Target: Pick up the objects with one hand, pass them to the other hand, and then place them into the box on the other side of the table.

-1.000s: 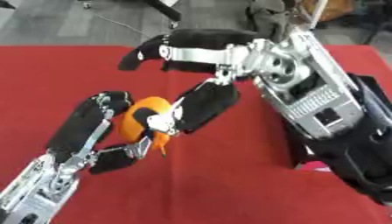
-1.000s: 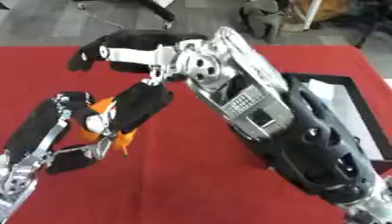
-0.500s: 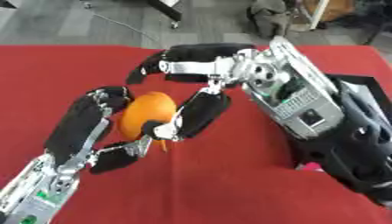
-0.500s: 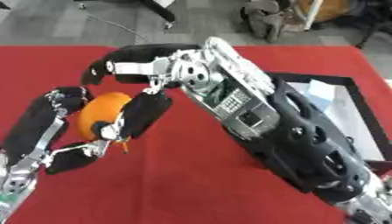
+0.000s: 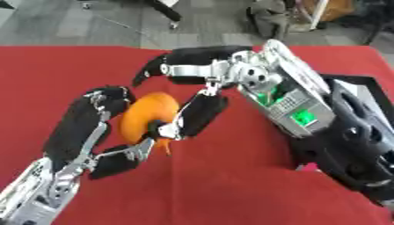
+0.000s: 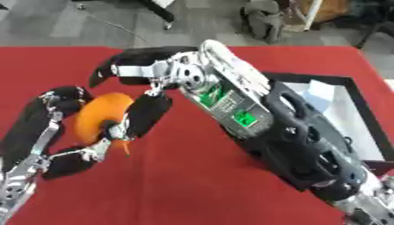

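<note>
A round orange object [image 5: 144,117] is held above the red table [image 5: 231,193] in my left hand [image 5: 91,125]. That hand comes in from the lower left, with fingers curled behind the object and the thumb under it. My right hand [image 6: 181,74] reaches in from the right. Its thumb [image 6: 146,115] lies against the object's right side. Its fingers [image 5: 165,61] arch over the object without closing on it. The black-rimmed box [image 6: 327,79] with a white inside lies at the right edge, mostly hidden behind my right forearm.
A small pink thing [image 5: 309,167] shows beside the box's near corner. Beyond the far table edge lie grey floor and chair legs [image 5: 165,11]. Bare red cloth stretches across the front of the table.
The orange object shows more fully between the two hands than before. My right hand's fingers have come further over it, and its thumb stays against it.
</note>
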Controlling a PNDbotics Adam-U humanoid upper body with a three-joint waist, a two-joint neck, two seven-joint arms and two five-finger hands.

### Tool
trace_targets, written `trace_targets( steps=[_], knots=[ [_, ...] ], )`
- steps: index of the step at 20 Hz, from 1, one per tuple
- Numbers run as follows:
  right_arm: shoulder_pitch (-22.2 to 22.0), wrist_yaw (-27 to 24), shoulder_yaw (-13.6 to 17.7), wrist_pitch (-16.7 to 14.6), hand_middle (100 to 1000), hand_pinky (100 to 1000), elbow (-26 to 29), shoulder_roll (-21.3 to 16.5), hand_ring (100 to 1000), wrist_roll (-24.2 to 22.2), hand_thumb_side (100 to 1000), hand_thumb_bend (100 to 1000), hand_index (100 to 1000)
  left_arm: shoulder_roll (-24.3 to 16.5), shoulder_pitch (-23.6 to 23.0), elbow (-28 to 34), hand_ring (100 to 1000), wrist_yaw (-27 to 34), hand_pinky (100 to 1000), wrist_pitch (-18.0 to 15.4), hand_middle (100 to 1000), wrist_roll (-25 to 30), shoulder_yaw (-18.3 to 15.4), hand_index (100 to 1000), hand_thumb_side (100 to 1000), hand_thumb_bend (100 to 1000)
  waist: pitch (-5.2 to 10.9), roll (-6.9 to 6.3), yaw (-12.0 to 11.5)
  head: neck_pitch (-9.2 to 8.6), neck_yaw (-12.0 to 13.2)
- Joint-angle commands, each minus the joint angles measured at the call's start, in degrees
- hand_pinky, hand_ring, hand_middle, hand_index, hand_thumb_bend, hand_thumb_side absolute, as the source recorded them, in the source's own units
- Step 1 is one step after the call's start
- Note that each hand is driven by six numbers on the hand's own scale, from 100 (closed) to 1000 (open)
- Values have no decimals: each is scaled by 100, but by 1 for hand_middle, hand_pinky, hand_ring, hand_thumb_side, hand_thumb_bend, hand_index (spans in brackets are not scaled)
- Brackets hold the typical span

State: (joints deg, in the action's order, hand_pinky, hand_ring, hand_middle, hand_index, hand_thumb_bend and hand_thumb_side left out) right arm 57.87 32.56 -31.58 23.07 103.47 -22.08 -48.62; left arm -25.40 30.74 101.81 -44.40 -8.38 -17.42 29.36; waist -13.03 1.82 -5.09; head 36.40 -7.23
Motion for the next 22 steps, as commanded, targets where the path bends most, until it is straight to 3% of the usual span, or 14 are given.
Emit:
trace_targets(
  steps=[1,6,7,9,12,13,14,18,20,21,22],
  knots=[
    [58,100,16,293,947,923,-96,-81,1000,-335,292,165,903,-117,77,223,534,-124,623,-157,452,-167,-7,531,417,100,131,-24,-3,-79,-24],
    [51,159,37,358,932,919,-157,-61,1000,-335,196,118,857,-101,75,250,536,-219,625,-209,454,-341,4,531,411,100,133,-34,1,-88,-38],
    [52,177,68,388,910,915,-140,-57,1000,-335,134,115,819,-100,78,254,538,-251,627,-198,456,-359,3,533,408,100,135,-36,3,-88,-43],
    [51,194,130,461,890,907,-84,-48,1000,-335,100,109,767,-93,81,260,540,-314,628,-170,457,-380,2,533,401,100,138,-38,3,-90,-55],
    [60,167,247,631,845,887,55,-47,989,-331,100,100,659,-80,78,257,541,-402,628,-85,458,-405,-17,534,399,100,142,-39,4,-91,-58],
    [60,165,295,708,797,863,125,-44,962,-297,100,100,516,-74,78,255,541,-420,628,-54,459,-411,-20,537,403,100,142,-40,4,-90,-57],
    [53,132,332,794,779,859,197,-38,953,-216,100,100,484,-67,83,255,542,-430,629,-19,459,-419,-24,538,404,100,141,-41,4,-87,-55],
    [9,-213,362,1118,710,841,325,-21,922,174,100,100,425,-31,95,270,542,-412,630,114,460,-482,-42,547,420,100,137,-39,0,-87,-56],
    [-14,-469,387,1277,608,820,355,-16,873,423,100,132,412,-20,75,225,547,-364,633,253,466,-484,-55,565,320,100,135,-38,1,-89,-53],
    [-24,-599,400,1359,528,809,369,-17,846,561,100,166,401,-20,61,185,576,-328,654,358,500,-462,-59,622,297,100,134,-38,2,-90,-53],
    [-34,-720,409,1436,499,805,384,-20,833,697,100,179,397,-21,48,144,594,-306,666,483,523,-415,-63,653,332,100,134,-38,1,-92,-54]
  ],
)
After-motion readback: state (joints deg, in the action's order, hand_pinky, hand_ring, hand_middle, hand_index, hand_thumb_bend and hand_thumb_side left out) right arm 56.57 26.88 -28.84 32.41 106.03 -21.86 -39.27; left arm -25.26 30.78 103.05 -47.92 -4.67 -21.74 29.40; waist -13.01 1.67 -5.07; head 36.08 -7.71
